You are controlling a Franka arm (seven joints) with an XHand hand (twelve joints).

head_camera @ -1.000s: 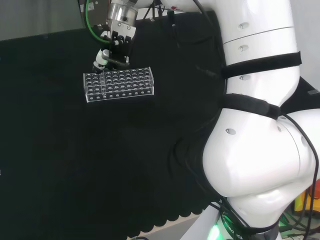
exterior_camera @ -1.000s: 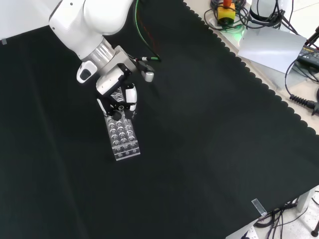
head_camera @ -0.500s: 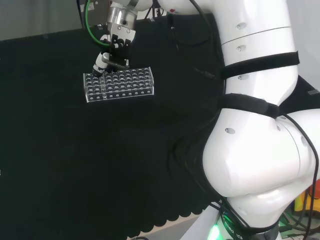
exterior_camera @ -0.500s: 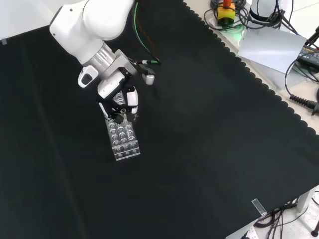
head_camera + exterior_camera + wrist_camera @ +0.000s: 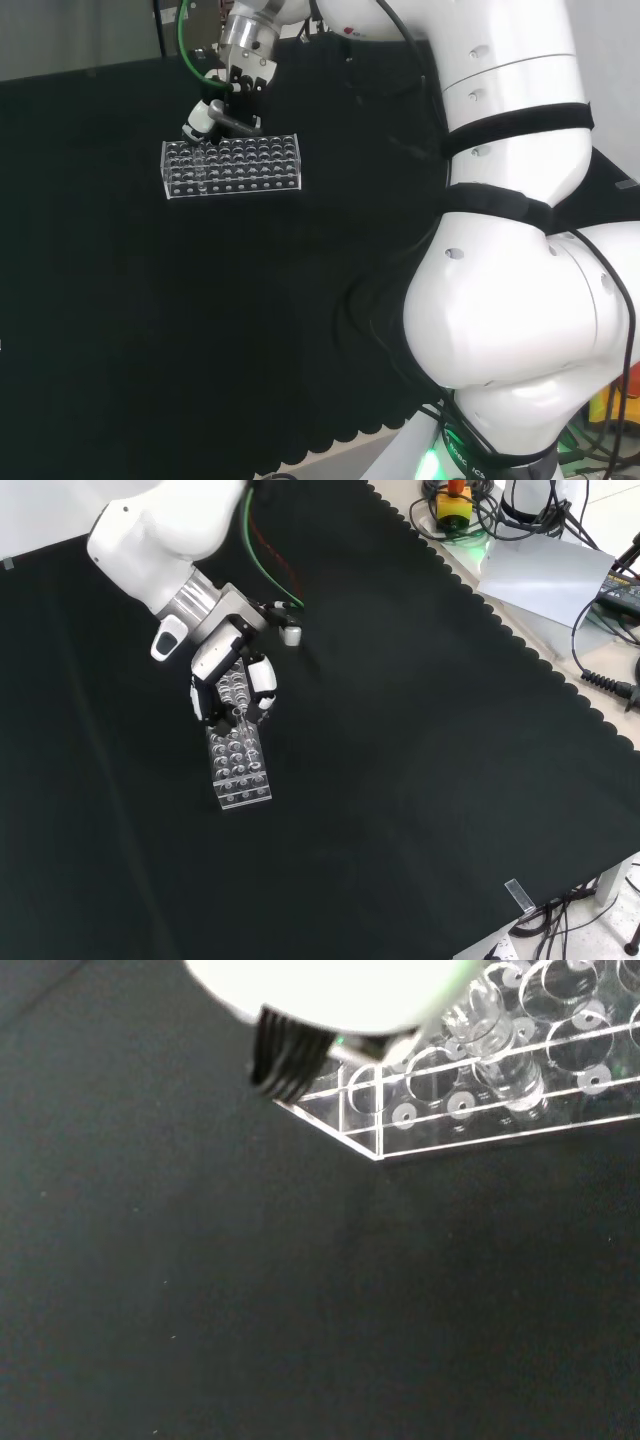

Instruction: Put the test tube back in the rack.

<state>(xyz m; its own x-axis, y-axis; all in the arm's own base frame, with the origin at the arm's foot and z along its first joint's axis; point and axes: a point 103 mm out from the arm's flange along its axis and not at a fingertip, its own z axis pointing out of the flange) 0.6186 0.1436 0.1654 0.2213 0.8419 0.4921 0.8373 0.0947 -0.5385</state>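
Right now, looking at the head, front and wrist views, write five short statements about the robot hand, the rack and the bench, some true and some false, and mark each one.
1. The clear rack lies on black cloth. True.
2. The robot hand is over the end of the rack that is higher in the front view. True.
3. The rack is tipped over on its side. False: it stands flat, its holes facing up.
4. The wrist view shows a clear tube standing in the rack near a corner. True.
5. The robot hand hangs over bare cloth, well clear of the rack. False: in the head view it sits at the rack's far left corner.
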